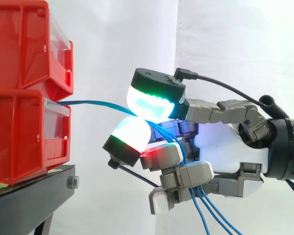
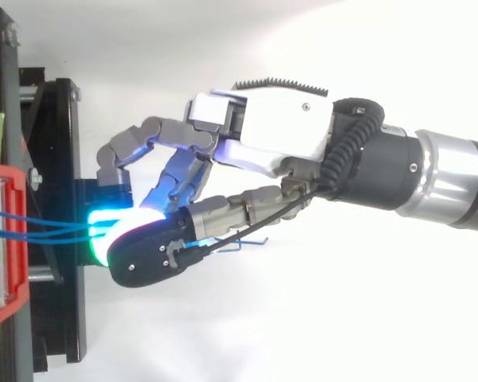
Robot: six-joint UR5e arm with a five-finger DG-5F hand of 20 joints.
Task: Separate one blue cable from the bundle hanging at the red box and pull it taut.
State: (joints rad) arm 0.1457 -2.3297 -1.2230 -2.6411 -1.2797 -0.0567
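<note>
Item: hand (image 1: pixel 225 147), reaching level toward the front edge of the black stand (image 1: pixel 34 196) and closed in a pinch. Two glowing pads (image 1: pixel 149 104) meet just off the bin faces with blue cable between them. Item: bundle (image 1: pixel 206 208), several blue strands. It leaves the top front lip of the lower red bin (image 1: pixel 24 137), which sits under the upper red bin (image 1: pixel 24 44). It crosses the gap in a shallow, nearly straight span, passes through the pinch, threads over the curled lower fingers and hangs slack below the palm. Item: blue cable (image 2: pixel 44 224), the strand wanted. From above, at least two strands run side by side from bin to pads; how many the pads actually grip cannot be told. Condition: separation looks unfinished and tension only partial. Handling advice: hold the pinch firm on one strand and ease the neighbours out of it. Draw straight back from the bin along the line of the span, slowly and level. Watch the strands lying across the lower fingers, which may snag and come along. Stop once the span is straight, since a harder pull may drag the bins toward the stand's edge.
</note>
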